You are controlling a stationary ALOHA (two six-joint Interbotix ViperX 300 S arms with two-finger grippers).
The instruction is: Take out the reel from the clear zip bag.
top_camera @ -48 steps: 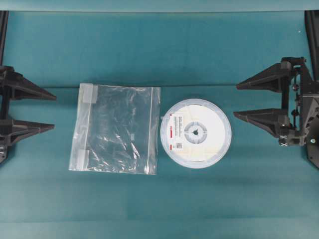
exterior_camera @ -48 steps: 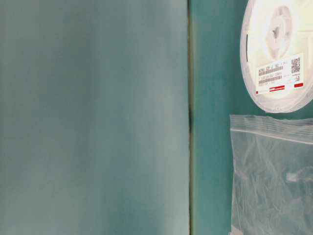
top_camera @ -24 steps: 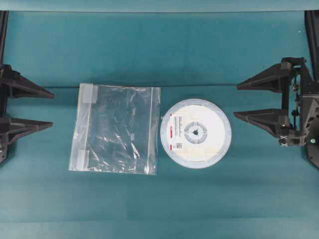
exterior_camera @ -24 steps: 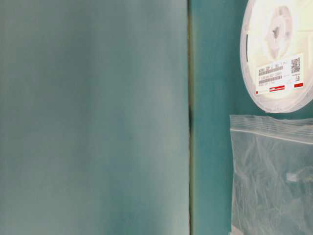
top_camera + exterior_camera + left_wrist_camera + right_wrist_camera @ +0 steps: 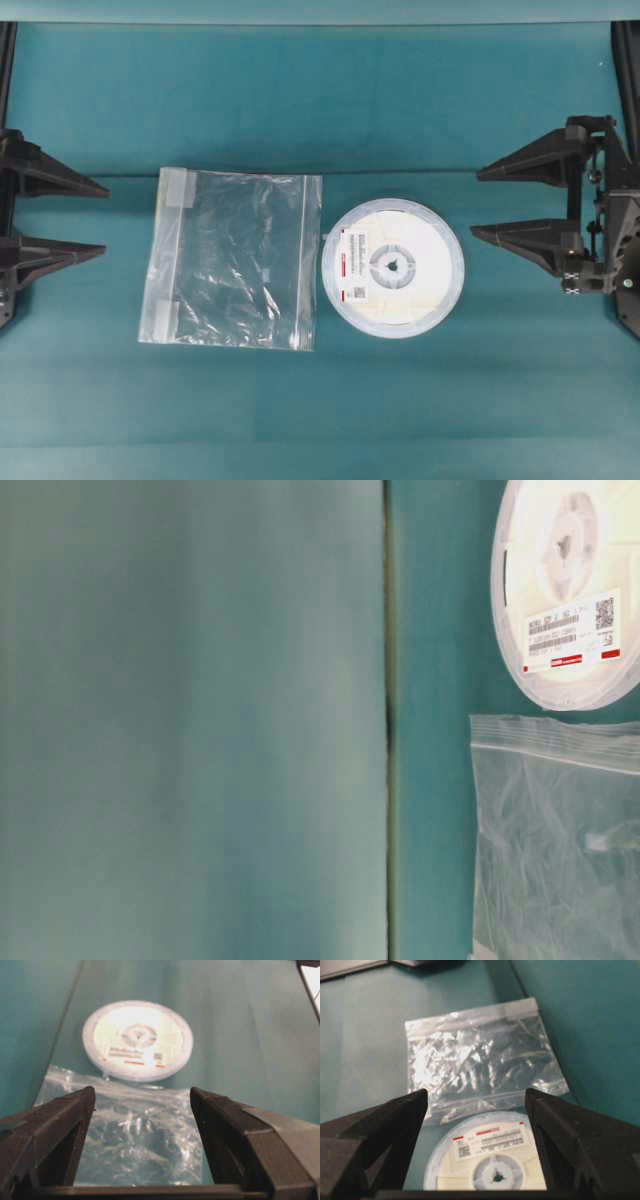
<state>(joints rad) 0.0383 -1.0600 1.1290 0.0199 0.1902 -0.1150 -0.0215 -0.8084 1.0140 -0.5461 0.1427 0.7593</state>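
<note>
The reel (image 5: 392, 267) lies flat on the teal table, outside the clear zip bag (image 5: 235, 258), just right of the bag's zip edge. Its label faces up. The bag lies flat and holds nothing I can see. My left gripper (image 5: 95, 220) is open at the far left, well clear of the bag. My right gripper (image 5: 477, 204) is open at the far right, a little right of the reel. The reel (image 5: 137, 1040) and bag (image 5: 135, 1135) show beyond my left fingers. The reel (image 5: 490, 1162) and bag (image 5: 480, 1065) show between my right fingers. The table-level view shows the reel (image 5: 570, 590) and bag (image 5: 555, 835).
A seam in the teal table cover (image 5: 330, 172) runs across the table behind the bag and reel. The arm bases stand at the far left and right edges. A pale blue-grey surface (image 5: 190, 720) fills the left of the table-level view.
The left gripper has barely moved over the second. The right gripper, the reel and the bag have barely moved.
</note>
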